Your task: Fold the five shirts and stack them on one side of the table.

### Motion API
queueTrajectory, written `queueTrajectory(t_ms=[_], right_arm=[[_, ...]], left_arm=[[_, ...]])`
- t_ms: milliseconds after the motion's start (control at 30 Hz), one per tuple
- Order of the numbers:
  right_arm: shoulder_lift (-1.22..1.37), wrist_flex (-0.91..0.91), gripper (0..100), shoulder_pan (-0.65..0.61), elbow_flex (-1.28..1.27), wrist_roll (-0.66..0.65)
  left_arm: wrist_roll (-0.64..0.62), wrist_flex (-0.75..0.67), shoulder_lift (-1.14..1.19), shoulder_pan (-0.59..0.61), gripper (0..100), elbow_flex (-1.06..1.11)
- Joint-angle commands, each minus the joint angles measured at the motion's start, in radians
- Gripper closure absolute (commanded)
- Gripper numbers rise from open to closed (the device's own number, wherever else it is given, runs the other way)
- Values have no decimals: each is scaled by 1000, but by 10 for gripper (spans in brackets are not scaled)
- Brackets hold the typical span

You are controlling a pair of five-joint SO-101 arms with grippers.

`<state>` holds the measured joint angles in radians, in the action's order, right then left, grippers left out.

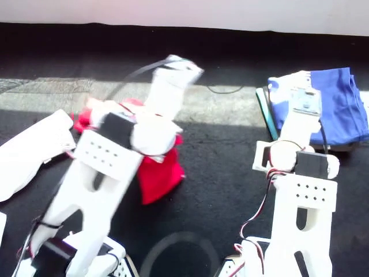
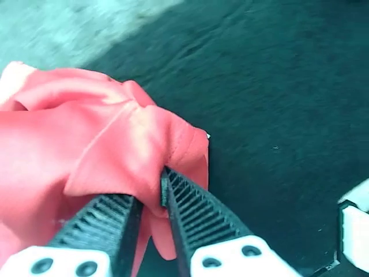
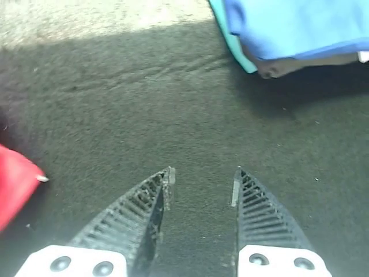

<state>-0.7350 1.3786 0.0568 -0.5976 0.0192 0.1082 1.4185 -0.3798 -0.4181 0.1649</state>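
Note:
A red shirt (image 1: 158,173) lies crumpled at the table's middle left, partly under the left arm. My left gripper (image 2: 154,190) is shut on a fold of the red shirt (image 2: 86,150), its cloth bunched between the black fingers (image 2: 196,213). A folded blue shirt (image 1: 340,104) tops a stack at the back right, over a teal one (image 1: 266,112). My right gripper (image 3: 202,184) hangs open above bare dark cloth, short of the blue shirt (image 3: 294,26). A corner of the red shirt (image 3: 14,187) shows off to its side.
A white shirt (image 1: 31,150) lies spread at the left edge. The table (image 1: 225,173) is covered in dark cloth, with a sunlit band across the back. A thin black cable (image 1: 225,90) lies near the stack.

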Motion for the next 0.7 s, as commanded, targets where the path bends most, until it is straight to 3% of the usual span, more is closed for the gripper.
queueTrajectory(t_ms=[0,100,333,467,667], right_arm=[[-21,-12,832,18,2,-12],[-21,-13,832,13,2,-12],[-12,-18,832,-56,2,-14],[-8,-28,832,-249,-1,-77],[65,-27,828,-639,-68,-183]], left_arm=[[-35,-41,39,-47,861,-13],[-44,-35,56,-4,774,-15],[-40,21,-25,260,819,-12],[-38,91,-58,504,844,-5],[-37,129,-31,834,843,-5]])
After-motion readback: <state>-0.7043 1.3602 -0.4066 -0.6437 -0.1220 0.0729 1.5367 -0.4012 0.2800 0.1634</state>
